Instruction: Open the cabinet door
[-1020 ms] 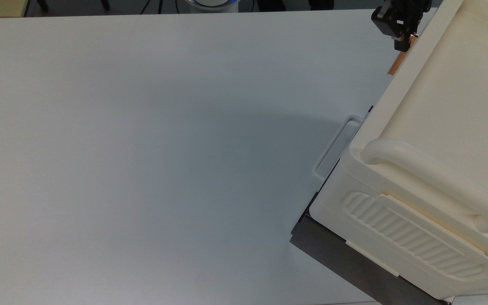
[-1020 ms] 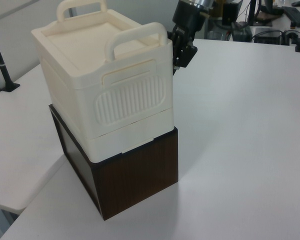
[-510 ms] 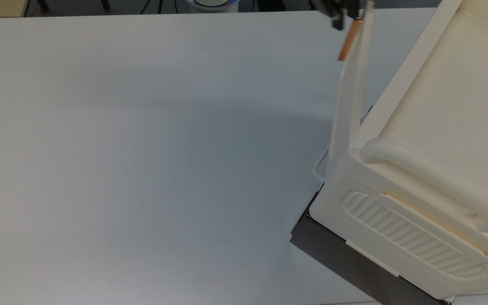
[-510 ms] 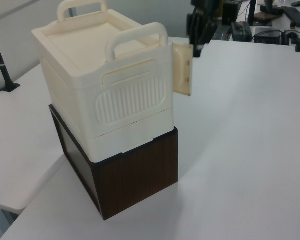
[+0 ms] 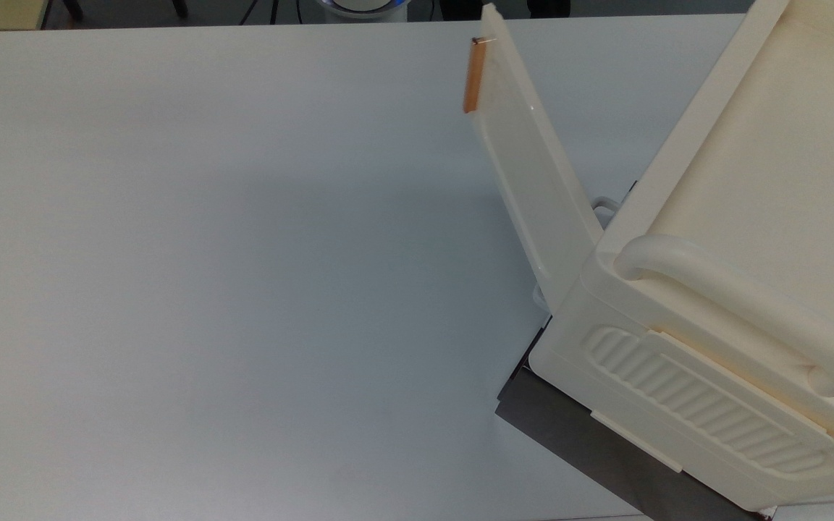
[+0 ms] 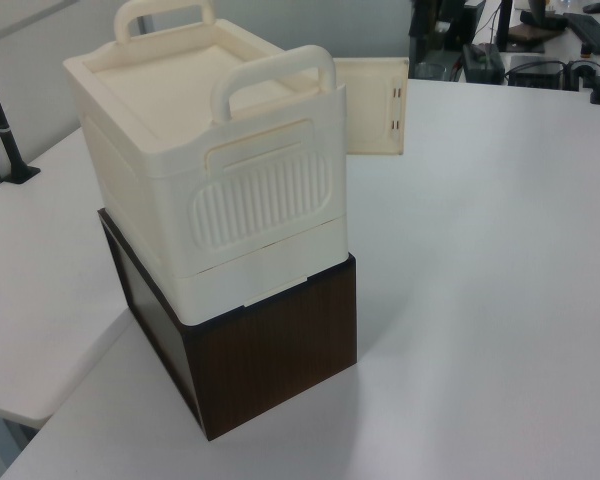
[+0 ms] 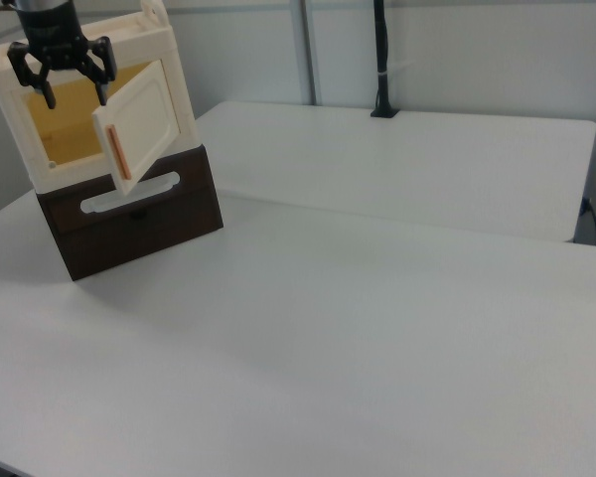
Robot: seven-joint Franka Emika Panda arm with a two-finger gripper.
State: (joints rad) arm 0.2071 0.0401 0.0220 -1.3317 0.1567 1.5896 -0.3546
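Observation:
The cabinet door [image 5: 533,174] stands swung about half open from the cream cabinet [image 5: 764,188], hinged at the corner nearest the top view's bottom. Its copper-orange bar handle [image 5: 473,76] is at the free edge, out over the table. The left view has the door [image 6: 372,105] sticking out past the cabinet's far corner. In the right view the door [image 7: 144,121] hangs ajar with its handle [image 7: 119,154] facing forward, and the yellow inside of the cabinet [image 7: 65,124] is exposed. My gripper [image 7: 75,97] hovers open just above the door's top edge, holding nothing.
The cabinet sits on a dark brown wooden box [image 6: 270,350] with a white slot handle [image 7: 129,194]. A thick tubular top handle [image 5: 743,311] and a ribbed side panel [image 6: 260,200] belong to the cabinet. A black pole [image 7: 380,60] is clamped to the far table. White tabletop [image 5: 243,253] spreads wide.
The door went from shut, to partly open, to about half open. My gripper, earlier on the copper handle, has let go and left the top view.

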